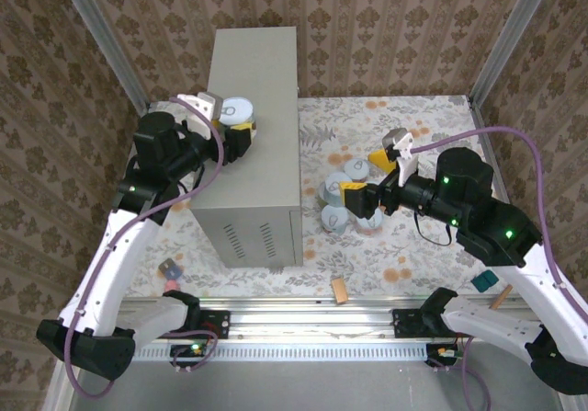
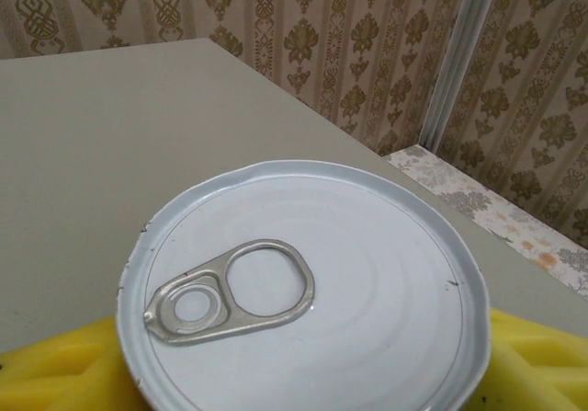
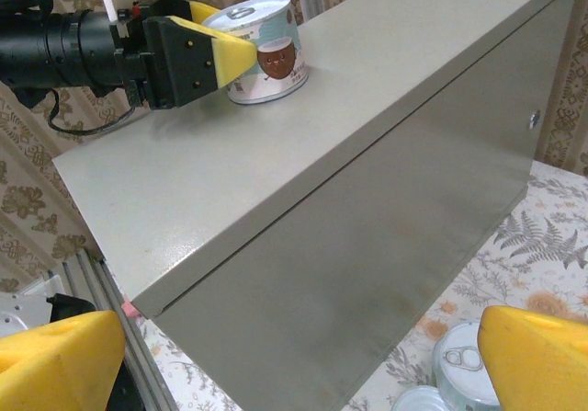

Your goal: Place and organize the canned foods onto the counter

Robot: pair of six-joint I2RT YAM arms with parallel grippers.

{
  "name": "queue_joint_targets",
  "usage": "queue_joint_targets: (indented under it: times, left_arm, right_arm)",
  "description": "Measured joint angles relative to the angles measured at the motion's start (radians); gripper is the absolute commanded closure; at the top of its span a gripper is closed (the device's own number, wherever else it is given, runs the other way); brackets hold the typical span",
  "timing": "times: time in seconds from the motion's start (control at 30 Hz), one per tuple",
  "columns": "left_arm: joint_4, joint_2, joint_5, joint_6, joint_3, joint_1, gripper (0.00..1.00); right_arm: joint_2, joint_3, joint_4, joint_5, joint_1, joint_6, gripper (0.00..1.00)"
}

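Pull-tab lid up, one can [image 2: 303,282] sits between the yellow pads [image 2: 55,374] of the left tool [image 1: 230,117], which is closing on its sides. From the right wrist view the can looks to stand with its base on the counter [image 1: 253,172], near the far left edge of the flat top. The step in hand, I judge, is gripping this can to shift it. Next the tool needs to close on the can and move it along the top without tipping it.

Right tool [image 1: 365,176] hangs empty, fingers spread wide, high above the other cans [image 1: 338,204] clustered on the floral floor [image 1: 413,245] at the foot of the counter's right side. Most of the top is bare, so nothing blocks a row there, but each lift must clear the tall side wall. A small brown block [image 1: 340,291] lies near the front rail, out of the way.
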Motion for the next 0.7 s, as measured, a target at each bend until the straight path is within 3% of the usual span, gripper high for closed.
queue_joint_targets:
  times: [0.7]
  left_arm:
    - [0.006, 0.261, 0.107, 0.008, 0.217, 0.154, 0.33]
  right_arm:
    - [-0.018, -0.042, 0.008, 0.018, 0.0, -0.01, 0.0]
